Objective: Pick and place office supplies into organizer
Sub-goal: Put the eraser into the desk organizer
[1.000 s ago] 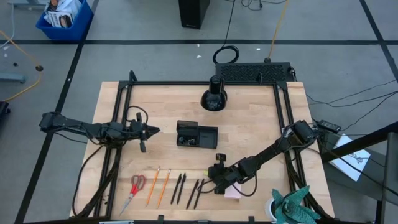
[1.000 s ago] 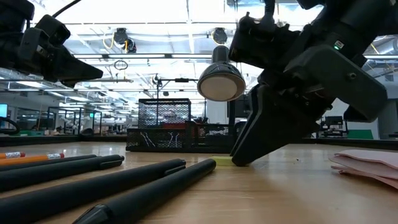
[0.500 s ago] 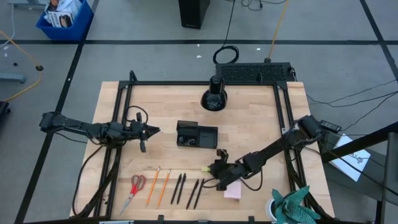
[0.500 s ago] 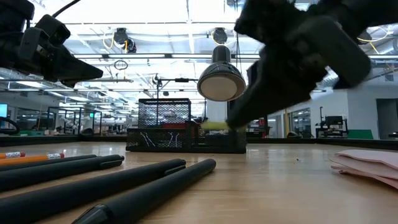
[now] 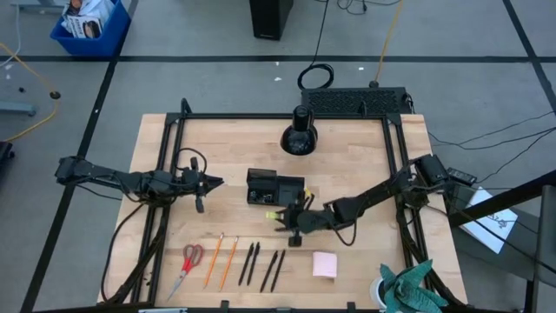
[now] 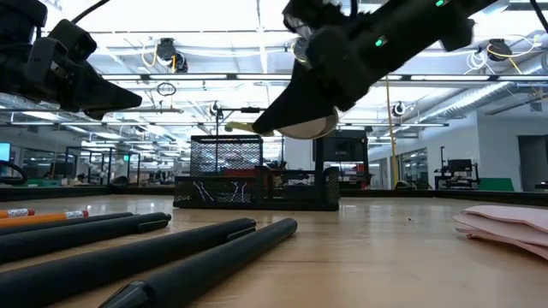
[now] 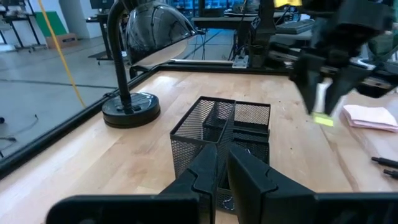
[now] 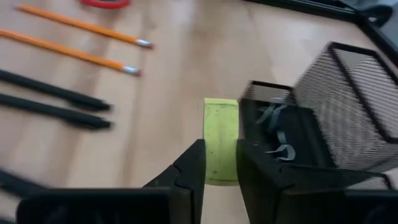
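The yellow-green eraser (image 8: 221, 140) is pinched between the two fingers of the right hand (image 5: 283, 215), held above the tabletop (image 5: 365, 165) just beside the organizer (image 5: 274, 188), at its low end. From the right wrist view the piece sits lengthwise in the grip, its far end sticking out over the open table, beside the organizer's low compartment, where metal clips already lie.

To place it well, I judge the right hand needs to travel a little farther until the eraser hangs fully over an open compartment, then lower until the piece is inside the mesh walls before the fingers part. Letting go too soon risks it catching the rim and bouncing onto the wood.

Farther from the organizer, the pens (image 5: 252, 263), the orange pencils (image 5: 221, 260), the red-handled scissors (image 5: 189, 259) and the pink sticky-note pad (image 5: 325, 263) lie waiting. The left hand (image 5: 216, 183) hovers on the organizer's other side with its fingers nearly together, holding nothing.
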Tool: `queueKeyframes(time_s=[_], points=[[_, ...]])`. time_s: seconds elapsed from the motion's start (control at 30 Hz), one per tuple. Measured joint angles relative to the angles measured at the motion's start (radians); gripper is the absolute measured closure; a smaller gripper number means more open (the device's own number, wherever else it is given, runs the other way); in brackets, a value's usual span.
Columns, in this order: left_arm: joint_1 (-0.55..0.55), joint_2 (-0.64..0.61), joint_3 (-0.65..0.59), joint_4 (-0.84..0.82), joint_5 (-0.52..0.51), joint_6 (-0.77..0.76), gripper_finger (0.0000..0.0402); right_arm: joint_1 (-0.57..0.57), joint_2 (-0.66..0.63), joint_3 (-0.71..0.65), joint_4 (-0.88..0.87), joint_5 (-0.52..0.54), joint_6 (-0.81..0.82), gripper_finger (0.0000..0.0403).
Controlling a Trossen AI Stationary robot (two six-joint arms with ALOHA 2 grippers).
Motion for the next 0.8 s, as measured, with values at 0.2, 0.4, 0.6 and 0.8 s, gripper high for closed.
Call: queueKeyframes(time_s=[0.2,0.4,0.6,0.8], points=[[0.000,0.000,0.000,0.000,0.000,0.010,0.0360,-0.077,0.000,0.007,0.012,-0.033,-0.037,0.0328],[0.000,0.000,0.000,0.000,-0.001,0.013,0.0360,-0.128,0.044,0.069,0.004,-0.084,-0.068,0.0328],[0.000,0.000,0.000,-0.008,-0.001,0.013,0.0360,-0.170,0.101,0.127,-0.003,-0.105,-0.099,0.0328],[0.000,0.000,0.000,-0.007,-0.001,0.031,0.0360,-0.214,0.126,0.134,0.003,-0.143,-0.097,0.0328]])
